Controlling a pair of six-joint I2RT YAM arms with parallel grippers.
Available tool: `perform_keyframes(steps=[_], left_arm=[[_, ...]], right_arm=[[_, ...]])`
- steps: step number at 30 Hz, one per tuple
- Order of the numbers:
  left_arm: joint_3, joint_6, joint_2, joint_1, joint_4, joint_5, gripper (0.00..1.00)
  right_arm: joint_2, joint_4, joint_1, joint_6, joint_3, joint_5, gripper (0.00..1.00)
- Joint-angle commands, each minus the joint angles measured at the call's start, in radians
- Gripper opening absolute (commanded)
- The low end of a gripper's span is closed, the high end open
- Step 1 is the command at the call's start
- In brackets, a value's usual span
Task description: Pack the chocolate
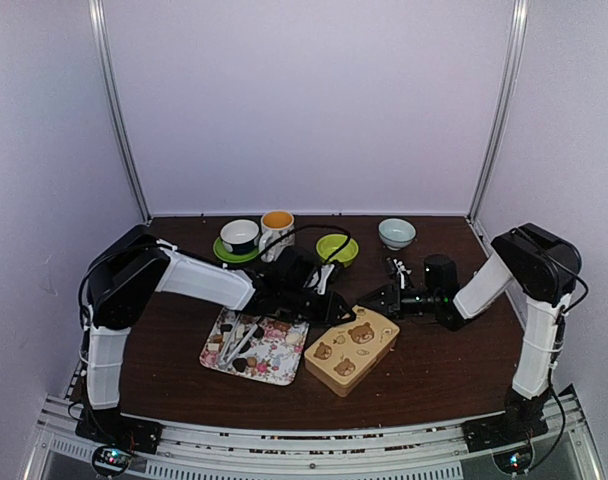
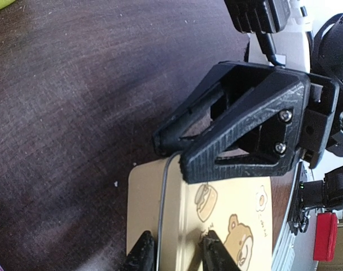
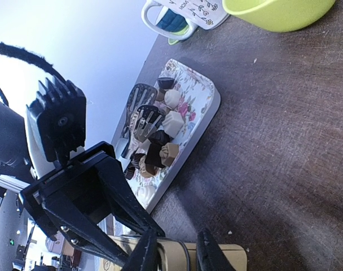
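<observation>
While the chocolate (image 3: 163, 151) lies on the floral tray (image 3: 208, 107) at 9 o'clock of the tin (image 1: 352, 350), our right gripper (image 3: 177, 255) pinches its 12 o'clock rim. Our left gripper (image 2: 180, 255) straddles it narrowly, and we cannot tell its grip. Uneven pulling could skid the tin into the tray.

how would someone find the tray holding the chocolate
On the dark wooden table, look just left of centre. The tray lies left of the tan bear tin; it alone has a pink floral print and carries the chocolate and tongs.
</observation>
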Motion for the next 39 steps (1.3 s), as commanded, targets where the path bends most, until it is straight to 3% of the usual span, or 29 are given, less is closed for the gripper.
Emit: perform_keyframes(steps=[1, 10, 13, 15, 21, 25, 31, 35, 39], left_arm=[[-0.024, 0.013, 0.103, -0.02, -0.107, -0.045, 0.29], [-0.019, 0.011, 0.11, -0.023, -0.106, -0.041, 0.29], [-0.011, 0.023, 0.099, -0.023, -0.121, -0.052, 0.3], [0.004, 0.045, 0.07, -0.022, -0.156, -0.079, 0.33], [0.108, 0.153, -0.013, -0.014, -0.306, -0.15, 0.44], [0.142, 0.193, -0.077, -0.012, -0.36, -0.171, 0.53], [0.074, 0.202, -0.214, -0.027, -0.418, -0.153, 0.57], [-0.024, 0.201, -0.326, -0.073, -0.458, -0.138, 0.51], [-0.117, 0.19, -0.402, -0.133, -0.417, -0.077, 0.32]], right_arm=[[0.102, -0.213, 0.015, 0.023, -0.05, 0.117, 0.21], [0.032, -0.222, 0.015, 0.007, -0.102, 0.13, 0.14], [-0.06, -0.228, 0.013, 0.005, -0.118, 0.188, 0.18], [-0.158, -0.32, 0.013, -0.045, -0.12, 0.253, 0.27], [-0.344, -0.542, 0.013, -0.157, -0.063, 0.335, 0.32], [-0.421, -0.627, 0.012, -0.195, -0.054, 0.358, 0.43], [-0.519, -0.713, 0.013, -0.238, -0.106, 0.383, 0.51], [-0.599, -0.771, 0.014, -0.267, -0.141, 0.377, 0.52], [-0.711, -0.77, 0.023, -0.251, -0.181, 0.334, 0.46]])
